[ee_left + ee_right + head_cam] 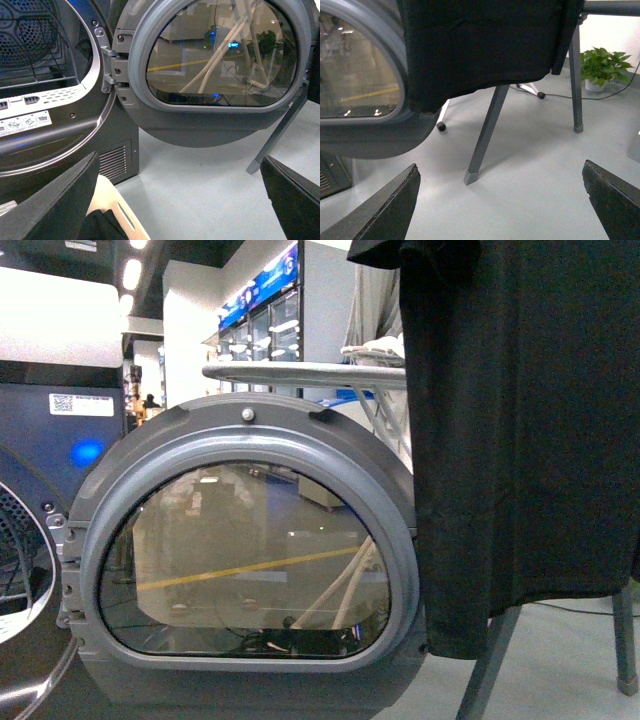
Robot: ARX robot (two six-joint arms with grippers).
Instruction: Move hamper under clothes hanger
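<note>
Hamper (111, 192), beige plastic with slot handle cut-out

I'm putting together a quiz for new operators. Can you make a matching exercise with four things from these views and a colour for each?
Things:
1. hamper
2. dryer door
3. hanging garment
4. potted plant

Colours:
A. green
B. black
C. beige
D. grey

Pairs: 1-C, 2-D, 3-B, 4-A

The open dryer door (245, 540) blocks ahead; bare floor (535, 160) lies beneath the clothes hanger (485, 135).
</note>
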